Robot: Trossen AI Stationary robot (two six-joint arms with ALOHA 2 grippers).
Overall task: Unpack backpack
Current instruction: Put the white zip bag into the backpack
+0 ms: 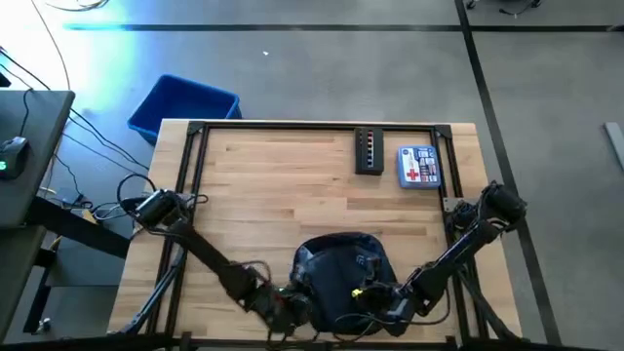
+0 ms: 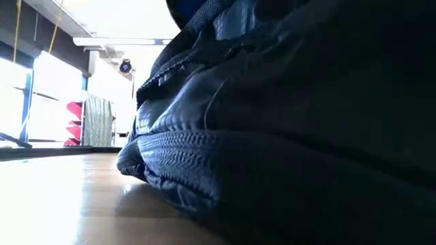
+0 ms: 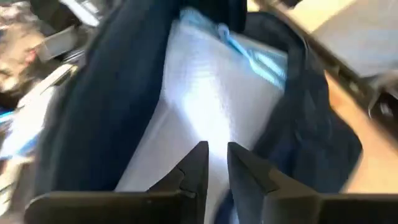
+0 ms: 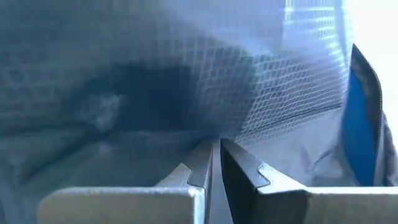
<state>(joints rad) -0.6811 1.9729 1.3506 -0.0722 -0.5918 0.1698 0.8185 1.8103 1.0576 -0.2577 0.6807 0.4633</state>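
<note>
Here, both grippers nearly closed — left gripper [image 3: 216, 163], right gripper [image 4: 216, 158] — at backpack [image 1: 341, 258].

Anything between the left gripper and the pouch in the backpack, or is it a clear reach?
Nothing visible blocks it. The left gripper points straight at the pale pouch showing in the backpack opening, with navy fabric only on either side.

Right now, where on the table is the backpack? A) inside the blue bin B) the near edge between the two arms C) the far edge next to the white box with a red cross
B: in the high view the backpack lies at the table's near edge, with an arm reaching to it from either side.
</note>
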